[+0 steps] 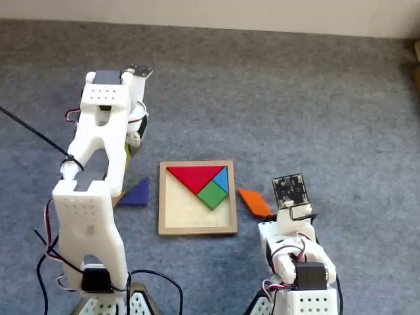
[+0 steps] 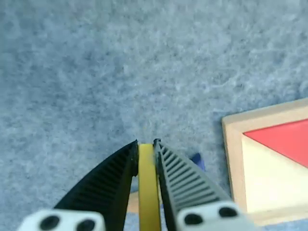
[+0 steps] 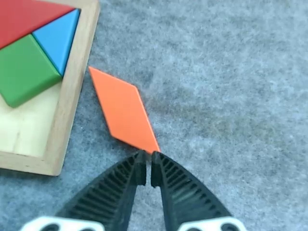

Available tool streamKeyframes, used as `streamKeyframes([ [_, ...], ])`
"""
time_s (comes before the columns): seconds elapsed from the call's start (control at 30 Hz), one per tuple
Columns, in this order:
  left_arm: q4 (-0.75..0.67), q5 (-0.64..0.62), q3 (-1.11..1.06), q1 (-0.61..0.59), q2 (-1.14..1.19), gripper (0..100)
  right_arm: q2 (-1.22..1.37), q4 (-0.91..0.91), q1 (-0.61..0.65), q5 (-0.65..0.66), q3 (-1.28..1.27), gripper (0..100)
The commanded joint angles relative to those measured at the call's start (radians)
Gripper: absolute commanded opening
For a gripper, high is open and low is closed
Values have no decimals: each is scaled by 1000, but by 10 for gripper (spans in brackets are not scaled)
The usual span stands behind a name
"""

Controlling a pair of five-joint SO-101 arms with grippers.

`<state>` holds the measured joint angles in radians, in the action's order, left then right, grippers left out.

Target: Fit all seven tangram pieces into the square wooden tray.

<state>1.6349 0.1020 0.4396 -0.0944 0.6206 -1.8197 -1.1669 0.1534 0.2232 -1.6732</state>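
Note:
The square wooden tray [image 1: 197, 229] lies mid-table. It holds a red triangle [image 1: 194, 176], a light blue triangle [image 1: 222, 178] and a green square [image 1: 212, 194] in its far right part. My left gripper [image 2: 146, 143] is shut on a yellow piece [image 2: 148, 187] held on edge, above the carpet left of the tray [image 2: 232, 144]. A dark blue triangle [image 1: 136, 193] lies on the carpet by the tray's left side. An orange parallelogram [image 3: 122, 108] lies right of the tray. My right gripper [image 3: 146, 156] is shut and holds nothing, its tips just short of the parallelogram's near corner.
Grey carpet covers the table. The left arm [image 1: 98, 170] stretches over the area left of the tray, and the right arm's base [image 1: 298, 275] sits at the near right. A sliver of a tan piece [image 1: 119, 199] shows under the left arm.

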Motion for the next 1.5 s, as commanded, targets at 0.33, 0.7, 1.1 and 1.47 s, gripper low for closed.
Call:
streamKeyframes([
  [0.33,114,-69,-39,275,-305,5,-16,-4,-15,9,-120,34],
  [0.7,8,-74,-275,463,-317,5,-16,-4,-15,9,-120,34],
  [1.1,-187,-74,-479,526,-317,8,-16,-4,-15,9,-120,34],
  [1.47,-193,-71,-513,498,-325,231,-16,-4,-15,9,-120,34],
])
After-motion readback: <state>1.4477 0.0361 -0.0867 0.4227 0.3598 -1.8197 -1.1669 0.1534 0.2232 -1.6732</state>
